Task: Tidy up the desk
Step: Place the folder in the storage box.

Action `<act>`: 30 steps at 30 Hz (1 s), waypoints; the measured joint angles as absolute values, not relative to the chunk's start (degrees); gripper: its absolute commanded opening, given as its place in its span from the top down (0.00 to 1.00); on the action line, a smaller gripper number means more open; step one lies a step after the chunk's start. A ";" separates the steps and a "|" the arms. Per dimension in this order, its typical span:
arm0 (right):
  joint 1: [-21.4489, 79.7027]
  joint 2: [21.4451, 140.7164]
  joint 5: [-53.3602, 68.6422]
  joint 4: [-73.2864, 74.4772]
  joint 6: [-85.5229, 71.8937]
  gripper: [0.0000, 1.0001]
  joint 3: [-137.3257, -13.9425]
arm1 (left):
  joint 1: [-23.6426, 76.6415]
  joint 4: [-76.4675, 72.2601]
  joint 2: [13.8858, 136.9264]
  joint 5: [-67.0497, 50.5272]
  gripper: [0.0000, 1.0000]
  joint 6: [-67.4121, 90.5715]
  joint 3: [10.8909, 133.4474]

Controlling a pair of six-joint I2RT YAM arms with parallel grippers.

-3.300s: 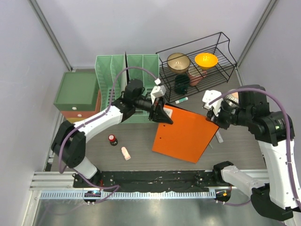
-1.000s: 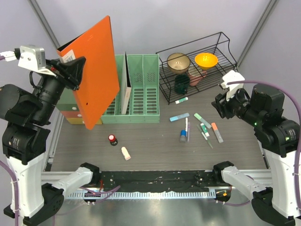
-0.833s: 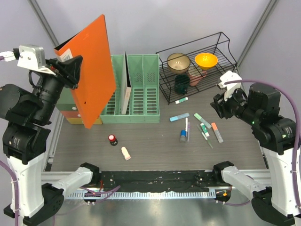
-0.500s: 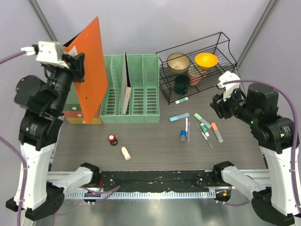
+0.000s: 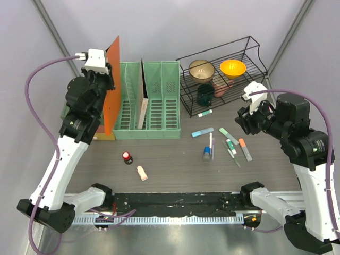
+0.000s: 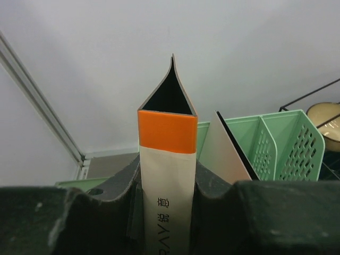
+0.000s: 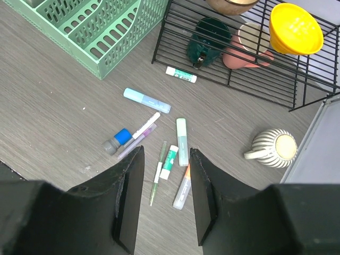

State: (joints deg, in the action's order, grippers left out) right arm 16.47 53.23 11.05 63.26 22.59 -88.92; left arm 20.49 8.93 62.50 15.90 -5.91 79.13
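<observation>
The folder (image 5: 111, 87) was upright just left of the file rack (image 5: 154, 101) at the back of the surface (image 5: 175, 164). Right of the rack stood the wire shelf (image 5: 249, 79) holding bowls (image 5: 233, 68); pens (image 5: 202, 132) lay scattered before it.

Pretty clearly a robotics lab test cell dressed up as an office desk, not a real office. Two white-and-black robot arms (image 5: 313, 175) trailing purple cables (image 5: 51, 62) are bolted to a black rail (image 5: 180, 201) at the near edge of a dark grey-brown wood-grain tabletop (image 5: 175, 159). The whole thing is boxed in by plain pale wall panels (image 5: 175, 26) with bare aluminium posts (image 5: 56, 38) in the corners. The office part is just props: a mint-green slotted plastic file rack (image 5: 154, 101), an orange cardboard folder (image 5: 113, 53), scattered markers and pens (image 5: 229, 137), plus a black wire shelf (image 5: 223, 87) holding a yellow bowl (image 5: 232, 67).
</observation>
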 measured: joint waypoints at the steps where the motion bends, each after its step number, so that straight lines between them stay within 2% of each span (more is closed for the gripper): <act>1: 16.47 53.23 11.16 63.26 22.59 0.56 -88.86 | 20.49 7.49 62.50 16.21 1.00 -6.15 78.26; 30: 16.01 53.10 10.26 63.48 22.02 0.57 -87.29 | 20.49 -36.95 60.53 19.55 1.00 -10.83 47.70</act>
